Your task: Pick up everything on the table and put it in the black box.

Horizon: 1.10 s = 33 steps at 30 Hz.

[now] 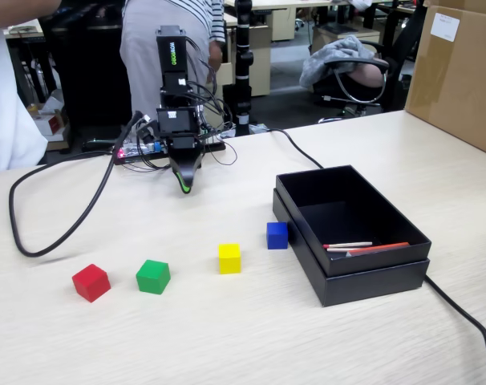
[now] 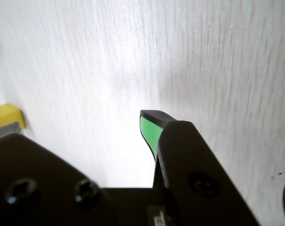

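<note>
Four cubes lie in a row on the pale wooden table in the fixed view: red (image 1: 91, 282), green (image 1: 153, 276), yellow (image 1: 229, 257) and blue (image 1: 277, 235). The blue one sits just left of the black box (image 1: 371, 282), which holds a red and a white pen-like stick (image 1: 363, 248). My gripper (image 1: 184, 183) hangs point-down near the arm's base, well behind the cubes and above the table. In the wrist view the gripper (image 2: 81, 125) is open and empty over bare table. The yellow cube (image 2: 6, 115) shows at the left edge of that view.
A black cable (image 1: 58, 233) loops over the table on the left. Another cable (image 1: 467, 321) runs off to the right of the box. A cardboard box (image 1: 459, 72) stands at the far right. People and a chair are behind the table.
</note>
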{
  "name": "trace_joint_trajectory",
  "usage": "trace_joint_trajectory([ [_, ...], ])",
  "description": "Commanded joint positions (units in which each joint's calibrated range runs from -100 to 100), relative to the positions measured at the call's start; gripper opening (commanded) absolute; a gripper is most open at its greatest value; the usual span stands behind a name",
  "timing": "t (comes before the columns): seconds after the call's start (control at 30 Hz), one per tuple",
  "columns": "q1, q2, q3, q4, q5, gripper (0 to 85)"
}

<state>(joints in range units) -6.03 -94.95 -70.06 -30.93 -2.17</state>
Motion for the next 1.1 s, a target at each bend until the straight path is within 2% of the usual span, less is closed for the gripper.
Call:
trace_joint_trajectory([
  [0.0,-1.8,7.1,12.3,-6.0,0.4,48.9],
  [0.23,-6.3,28.0,35.0,-15.8,-0.4,48.4],
  [0.5,-12.0,54.8,58.4,-16.1,-2.5,47.5],
  [0.83,-12.7,83.6,81.1,-17.7,-1.6,47.7],
  [1.07,-12.0,96.4,91.3,-17.7,-1.1,47.7],
])
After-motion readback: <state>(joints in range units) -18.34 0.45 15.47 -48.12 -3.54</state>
